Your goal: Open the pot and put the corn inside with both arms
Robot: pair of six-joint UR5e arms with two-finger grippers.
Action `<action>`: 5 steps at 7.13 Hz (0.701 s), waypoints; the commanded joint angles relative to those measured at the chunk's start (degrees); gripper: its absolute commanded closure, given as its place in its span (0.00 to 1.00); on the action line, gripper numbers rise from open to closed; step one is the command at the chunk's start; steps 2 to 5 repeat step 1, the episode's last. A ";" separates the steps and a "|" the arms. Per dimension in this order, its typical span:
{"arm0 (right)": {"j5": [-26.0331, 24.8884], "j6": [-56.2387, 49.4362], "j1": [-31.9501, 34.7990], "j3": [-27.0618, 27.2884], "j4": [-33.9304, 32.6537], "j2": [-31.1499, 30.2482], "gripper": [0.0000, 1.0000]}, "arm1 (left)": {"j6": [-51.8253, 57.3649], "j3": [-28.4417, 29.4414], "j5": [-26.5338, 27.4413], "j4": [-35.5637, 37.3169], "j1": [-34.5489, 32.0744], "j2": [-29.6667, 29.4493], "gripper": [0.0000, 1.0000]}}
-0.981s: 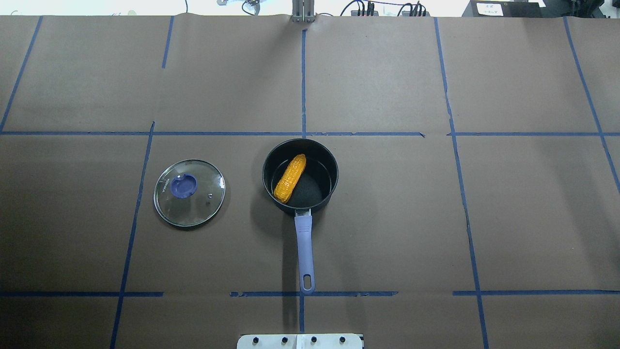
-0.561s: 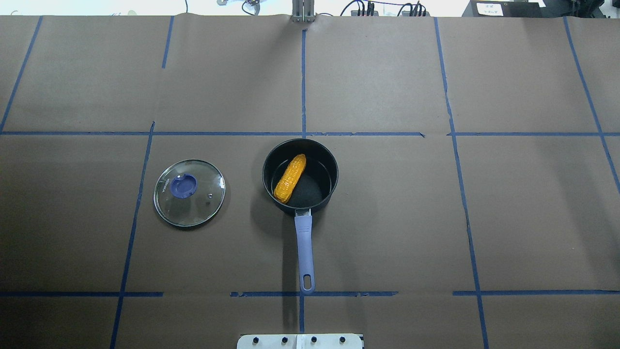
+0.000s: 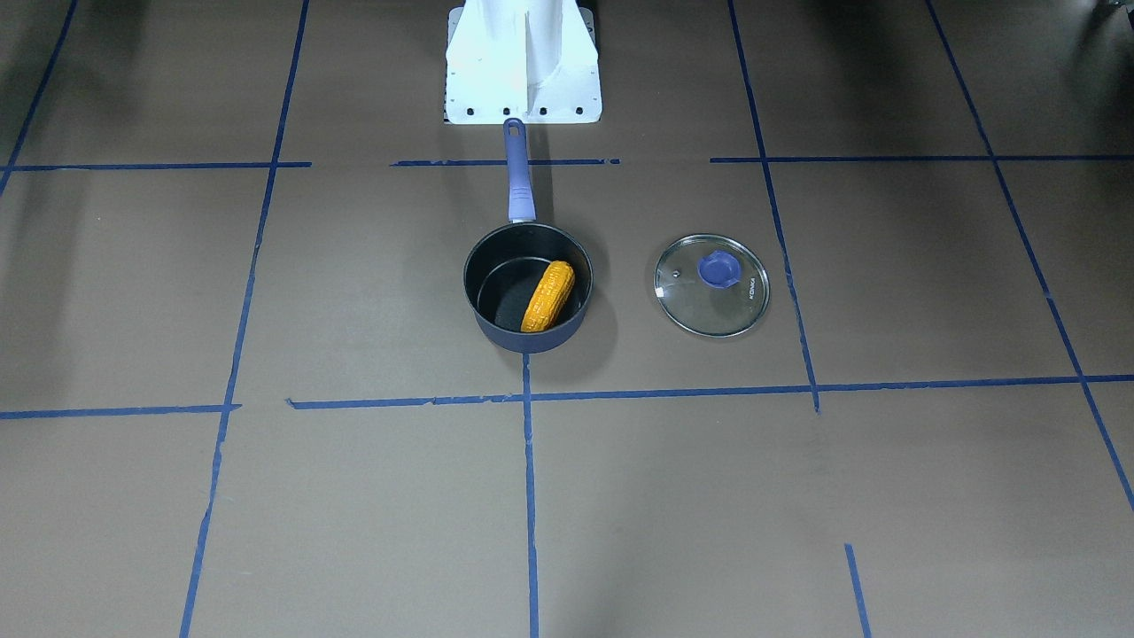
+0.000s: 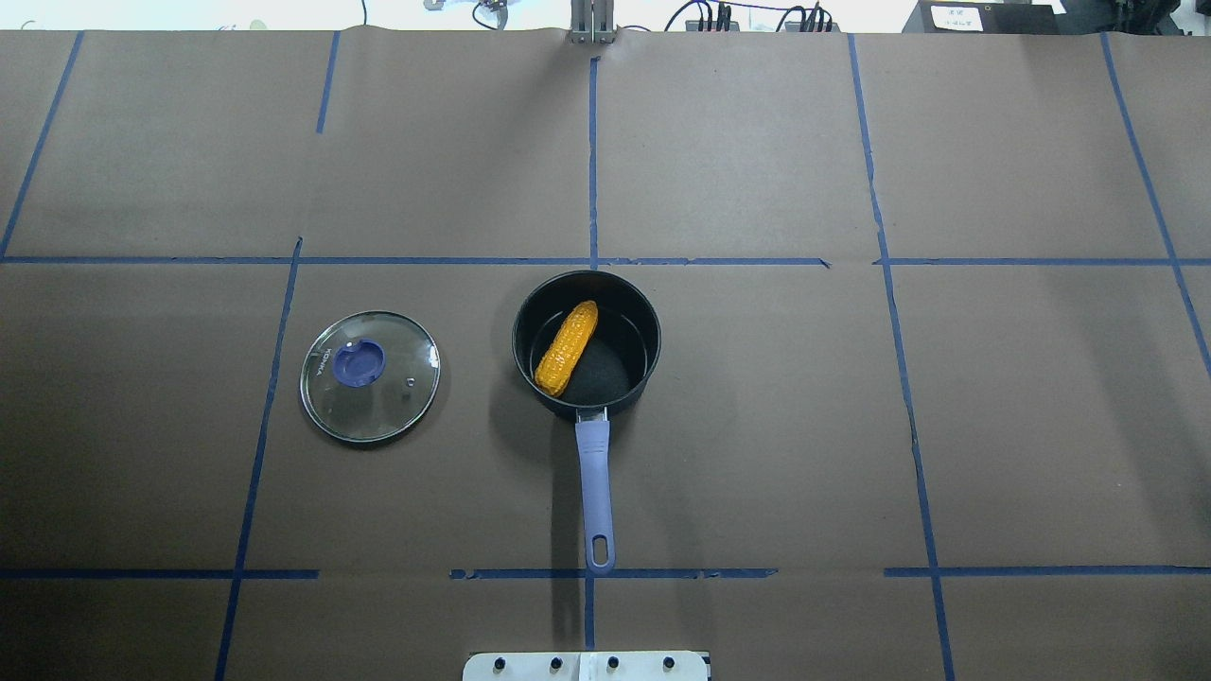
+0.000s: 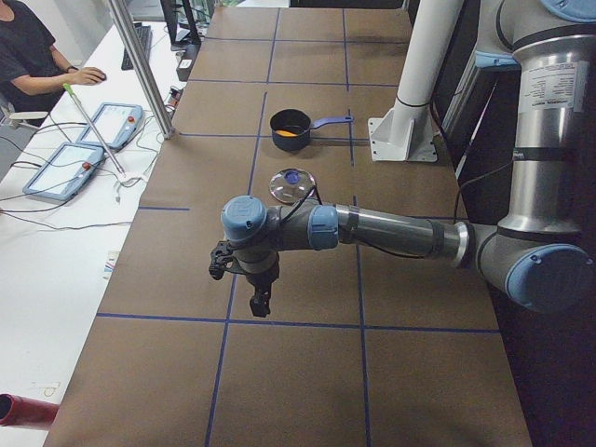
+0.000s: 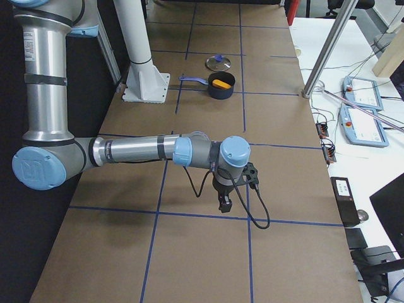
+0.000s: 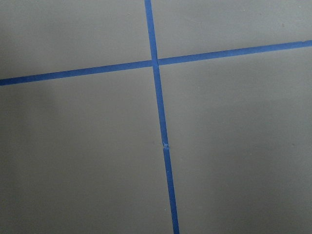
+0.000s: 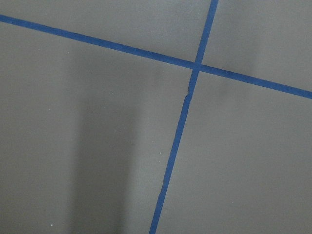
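free gap btw lid (image 4: 370,376) & pot (image 4: 620,367)

Overhead view: I log even, rather dim light on the brown counter (image 4: 757,426), sharp throughout, with a blown-out white strip along the top edge. A soft shadow spreads left of the pot (image 4: 653,331), and a darker streak lies beside its handle (image 4: 594,482). Lid (image 4: 378,402): faint sheen, no hard glare. Front view: white pedestal (image 3: 523,62) overexposed, upper corners darkened. Both wrist views: flat grey, slightly soft; I note a broad vertical shadow band in the right one and a dim upper-left corner in the left. Side views: brighter, crisp, white desk (image 5: 56,251) near clipping.
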 commanded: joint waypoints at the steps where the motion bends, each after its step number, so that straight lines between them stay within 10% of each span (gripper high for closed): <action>1: 0.00 -0.03 -0.01 0.00 0.00 0.07 0.00 | 0.00 -1.06 0.18 0.36 0.61 0.56 0.00; 5: 0.00 -0.03 -0.01 0.00 0.00 0.07 0.00 | 0.00 -1.06 0.18 0.36 0.61 0.56 0.00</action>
